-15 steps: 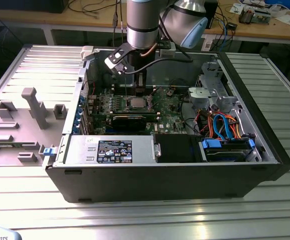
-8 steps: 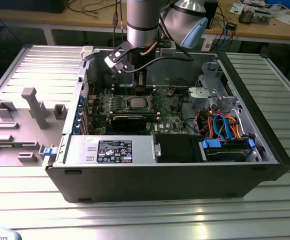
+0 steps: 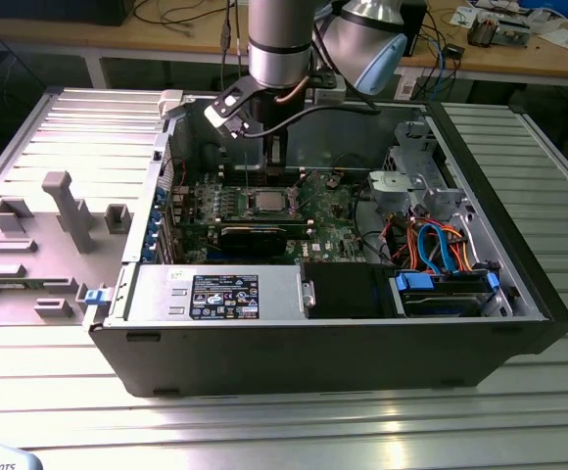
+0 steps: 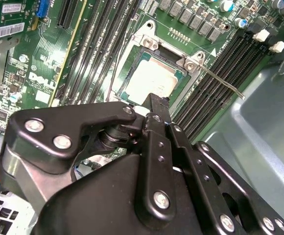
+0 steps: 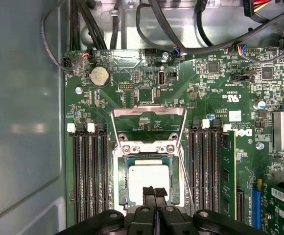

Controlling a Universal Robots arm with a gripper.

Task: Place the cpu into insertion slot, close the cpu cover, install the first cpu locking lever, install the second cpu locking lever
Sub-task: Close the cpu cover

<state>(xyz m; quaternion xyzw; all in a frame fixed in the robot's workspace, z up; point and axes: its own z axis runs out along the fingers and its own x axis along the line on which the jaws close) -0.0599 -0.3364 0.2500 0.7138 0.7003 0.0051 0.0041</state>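
Note:
The cpu [image 5: 148, 177] lies flat in the insertion slot [image 5: 121, 181] on the green motherboard, its pale metal top showing in both wrist views [image 4: 151, 78] and in the exterior view [image 3: 267, 203]. The cpu cover [image 5: 132, 111] stands swung up from its hinge at one side of the slot, leaving the chip uncovered. A thin locking lever [image 4: 221, 81] juts out free beside the slot. My gripper [image 5: 154, 192] hangs above about the middle of the cpu, fingertips pressed together with nothing between them. The arm [image 3: 277, 44] reaches down into the open computer case.
Long black memory slots [image 5: 89, 171] flank the socket on both sides. A graphics card [image 3: 255, 235], a power supply [image 3: 220, 294] and a drive cage with blue and orange cables [image 3: 441, 250] fill the case. A grey fixture [image 3: 64, 211] sits on the table at the exterior view's left.

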